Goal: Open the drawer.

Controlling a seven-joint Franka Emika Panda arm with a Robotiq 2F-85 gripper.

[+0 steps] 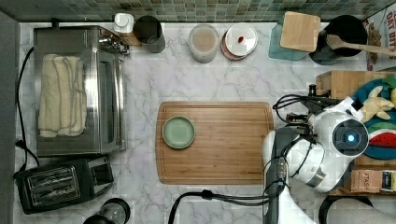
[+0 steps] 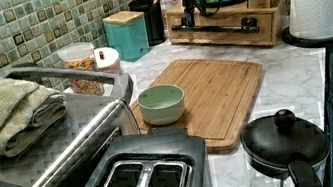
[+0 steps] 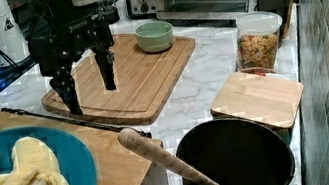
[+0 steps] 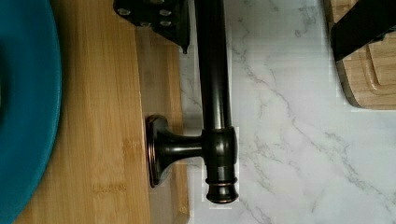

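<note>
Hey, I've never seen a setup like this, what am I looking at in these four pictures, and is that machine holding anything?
This is a kitchen counter with one robot arm, white with a black claw. Three cameras watch from above and from either side; the fourth rides on the arm's wrist. On the counter lie a wooden cutting board with a green bowl, a toaster oven with a folded towel on top, a toaster and some jars. The claw is open and holds nothing. In the wrist view its fingers hover above the black bar handle of a bamboo drawer.
</note>
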